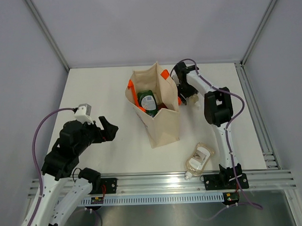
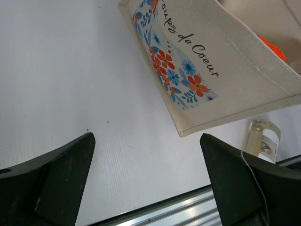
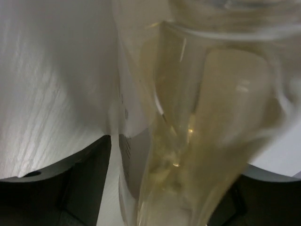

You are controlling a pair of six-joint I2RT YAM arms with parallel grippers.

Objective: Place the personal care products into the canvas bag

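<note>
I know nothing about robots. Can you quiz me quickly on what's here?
1. True or false: the left end effector is holding something.
2. What lies on the table near its front edge? A) refill pouch B) toothbrush C) cup
3. Fill in: the squeeze bottle lying uppermost in the canvas bag is ____.
Key: 1 false, it is open and empty. 2 A. 3 green.

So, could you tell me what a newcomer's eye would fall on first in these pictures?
The beige canvas bag with orange handles stands upright in the middle of the table, a green bottle showing in its open top. Just to its right, a clear beige pouch fills the right wrist view, between the fingers of the right gripper. A second pouch lies flat near the front edge.
</note>
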